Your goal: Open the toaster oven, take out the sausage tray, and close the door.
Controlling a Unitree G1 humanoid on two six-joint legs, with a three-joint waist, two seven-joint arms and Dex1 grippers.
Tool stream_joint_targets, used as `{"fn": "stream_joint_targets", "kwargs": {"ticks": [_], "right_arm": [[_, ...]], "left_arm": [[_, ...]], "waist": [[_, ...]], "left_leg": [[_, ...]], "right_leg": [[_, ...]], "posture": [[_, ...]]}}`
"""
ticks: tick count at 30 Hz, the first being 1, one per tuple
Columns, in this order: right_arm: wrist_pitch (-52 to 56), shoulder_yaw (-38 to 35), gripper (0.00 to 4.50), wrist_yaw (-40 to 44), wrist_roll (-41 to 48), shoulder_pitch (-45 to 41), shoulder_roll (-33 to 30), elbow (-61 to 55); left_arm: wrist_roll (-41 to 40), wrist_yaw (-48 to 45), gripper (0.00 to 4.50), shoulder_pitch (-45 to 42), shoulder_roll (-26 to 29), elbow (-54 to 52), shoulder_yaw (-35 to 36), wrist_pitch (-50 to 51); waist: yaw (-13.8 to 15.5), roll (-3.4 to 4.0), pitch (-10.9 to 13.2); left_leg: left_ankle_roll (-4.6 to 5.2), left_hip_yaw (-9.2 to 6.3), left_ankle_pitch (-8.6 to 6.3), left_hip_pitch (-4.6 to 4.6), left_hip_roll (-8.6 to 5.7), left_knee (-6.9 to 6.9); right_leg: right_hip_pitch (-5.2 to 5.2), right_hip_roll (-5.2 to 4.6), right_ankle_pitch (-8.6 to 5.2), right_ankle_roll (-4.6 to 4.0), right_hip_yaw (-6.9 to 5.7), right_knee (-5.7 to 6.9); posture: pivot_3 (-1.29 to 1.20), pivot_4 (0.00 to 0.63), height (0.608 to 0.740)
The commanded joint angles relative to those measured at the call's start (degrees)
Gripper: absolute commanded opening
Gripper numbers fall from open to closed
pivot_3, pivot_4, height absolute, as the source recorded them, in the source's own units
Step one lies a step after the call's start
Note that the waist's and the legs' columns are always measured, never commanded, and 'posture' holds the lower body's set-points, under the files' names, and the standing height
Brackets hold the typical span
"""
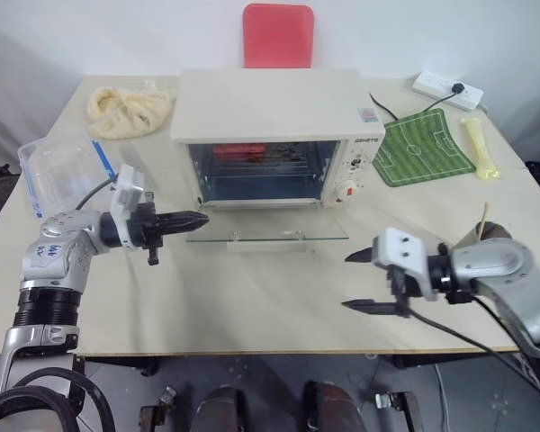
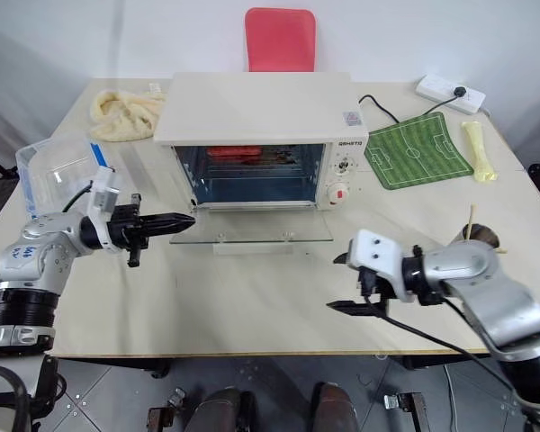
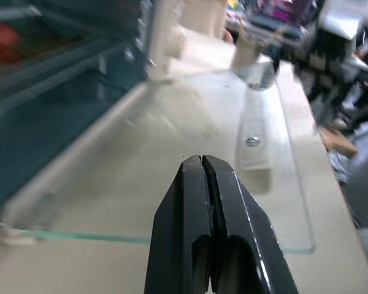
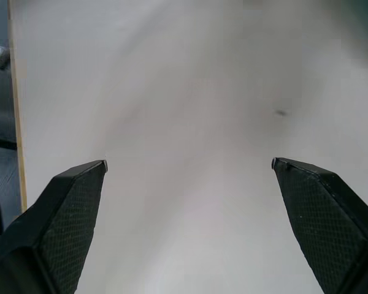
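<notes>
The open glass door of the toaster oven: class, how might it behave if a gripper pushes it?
The door is tilted partway down, joined to the toaster oven along one edge, so it would probably swing rather than slide. Being glass, it is likely stiff, smooth and slippery, perhaps breakable if knocked.

Sausage tray [image 1: 252, 158] inside toaster oven [image 1: 270, 117] (door [image 1: 268, 225] partway down)

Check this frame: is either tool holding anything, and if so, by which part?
Nothing is held. The left tool is shut on nothing, beside the lowered door. The right tool is open over the bare table.
</notes>
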Motion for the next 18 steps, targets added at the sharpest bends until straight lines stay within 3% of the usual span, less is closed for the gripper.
{"fn": "stream_joint_targets", "kwargs": {"ticks": [1, 3, 9, 15, 18], "right_arm": [[-1.2, -0.7, 4.5, -0.5, -4.0, -0.6, -4.7, -0.9], [-3.0, 1.7, 4.5, -2.4, -7.1, -4.0, -4.4, 0.2], [-4.5, 10.7, 4.5, -11.8, -15.6, -18.4, 8.0, 2.6], [-6.8, 18.4, 4.5, -20.8, -23.8, -25.4, 21.5, 8.5], [-10.0, 21.7, 4.5, -23.2, -28.9, -28.1, 24.6, 13.2]], "left_arm": [[1.8, -0.6, 0.02, 0.4, 1.2, -1.9, -1.5, 1.2], [3.0, -1.0, 0.02, 1.2, 1.2, -2.8, -2.9, 0.7], [8.1, 0.1, 0.02, 3.4, 1.2, -4.1, -6.3, -2.2], [10.1, 1.0, 0.02, 4.4, 0.0, -4.5, -6.8, -5.6], [7.7, 1.5, 0.02, 4.5, -2.4, -4.7, -4.0, -8.3]], "waist": [[0.0, 0.0, 0.0], [-0.1, 0.0, 0.0], [-1.1, 0.0, 0.0], [-1.4, 0.0, 0.0], [-1.4, 0.0, 0.0]], "left_leg": [[0.0, 0.0, 0.0, 0.0, 0.01, 0.01], [0.0, 0.02, 0.0, 0.01, 0.02, 0.02], [-0.03, 0.08, 0.01, 0.03, 0.07, 0.01], [-0.02, 0.06, 0.01, -0.03, 0.03, 0.03], [-0.02, 0.02, 0.02, -0.02, 0.03, 0.03]], "right_leg": [[0.0, 0.0, 0.0, 0.0, 0.01, 0.0], [0.0, 0.0, -0.01, -0.01, 0.03, 0.01], [-0.1, 0.01, -0.02, -0.04, 0.06, 0.14], [-0.14, -0.03, -0.02, -0.04, 0.05, 0.18], [-0.14, -0.03, -0.02, -0.04, 0.03, 0.27]], "posture": [[0.0, 0.15, 0.74], [0.0, 0.15, 0.74], [0.0, 0.15, 0.74], [0.0, 0.15, 0.74], [0.0, 0.15, 0.74]]}}
